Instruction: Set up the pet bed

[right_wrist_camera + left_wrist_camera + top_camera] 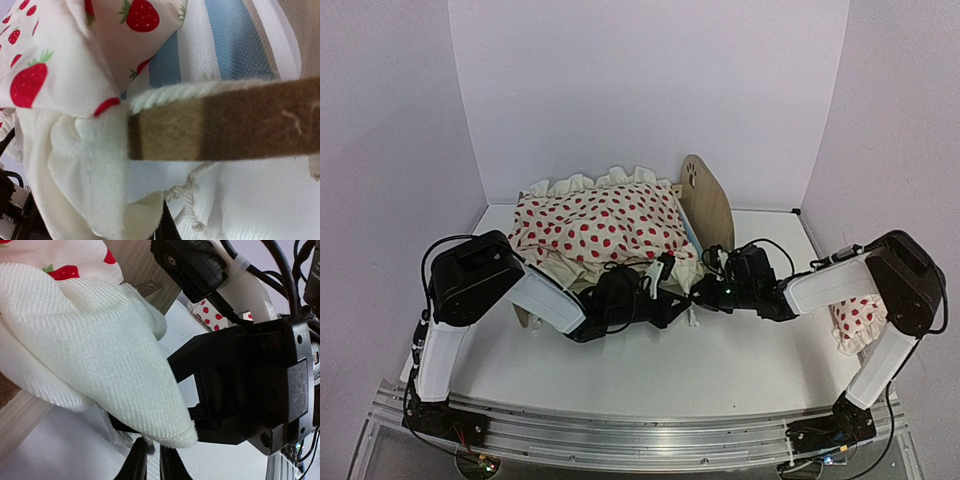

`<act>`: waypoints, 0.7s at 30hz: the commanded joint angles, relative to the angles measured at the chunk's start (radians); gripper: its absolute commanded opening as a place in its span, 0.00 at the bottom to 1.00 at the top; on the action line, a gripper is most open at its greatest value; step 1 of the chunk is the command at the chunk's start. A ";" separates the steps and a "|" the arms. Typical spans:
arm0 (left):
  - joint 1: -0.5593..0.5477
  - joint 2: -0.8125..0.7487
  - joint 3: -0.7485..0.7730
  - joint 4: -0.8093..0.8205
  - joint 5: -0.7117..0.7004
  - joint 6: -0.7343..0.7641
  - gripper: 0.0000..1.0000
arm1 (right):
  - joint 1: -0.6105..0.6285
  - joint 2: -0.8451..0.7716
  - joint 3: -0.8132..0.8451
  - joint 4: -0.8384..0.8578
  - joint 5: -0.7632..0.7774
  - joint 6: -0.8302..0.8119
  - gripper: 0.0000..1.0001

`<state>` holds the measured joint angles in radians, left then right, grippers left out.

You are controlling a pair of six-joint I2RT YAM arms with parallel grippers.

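The pet bed (705,200) stands at the back of the table, its tall headboard on the right. A cream red-dotted duvet (595,225) lies over it. Both grippers meet at the bed's near right corner. My left gripper (154,459) has its fingers a narrow slit apart, and the duvet's (100,355) cream corner rests at their tips. In the right wrist view the wooden rail (225,120) and the blue-striped mattress (225,40) show. There my right gripper (167,232) is shut on a cream corner of the duvet (75,150). A knotted white cord (192,192) hangs beside it.
A small red-dotted pillow (855,318) lies on the white table (720,370) at the right, beside the right arm's elbow. White walls close the back and both sides. An aluminium rail (640,435) runs along the near edge.
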<state>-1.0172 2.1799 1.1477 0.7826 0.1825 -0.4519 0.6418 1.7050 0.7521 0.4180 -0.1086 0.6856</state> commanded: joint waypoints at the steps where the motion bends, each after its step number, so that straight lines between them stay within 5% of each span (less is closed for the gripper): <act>1: 0.008 -0.009 0.014 -0.003 -0.001 0.074 0.20 | -0.008 0.042 -0.001 0.034 -0.024 0.029 0.00; 6: 0.016 -0.115 -0.059 -0.049 0.044 0.221 0.36 | -0.008 0.051 -0.002 0.036 -0.028 0.030 0.00; 12: 0.015 -0.237 -0.162 -0.128 0.126 0.323 0.39 | -0.008 0.067 0.010 0.042 -0.028 0.024 0.00; 21: 0.033 -0.122 -0.056 -0.150 -0.262 0.386 0.26 | -0.008 0.069 0.010 0.050 -0.037 0.029 0.00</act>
<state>-0.9938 1.9983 1.0165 0.6214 0.1010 -0.1378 0.6392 1.7593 0.7509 0.4622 -0.1286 0.7040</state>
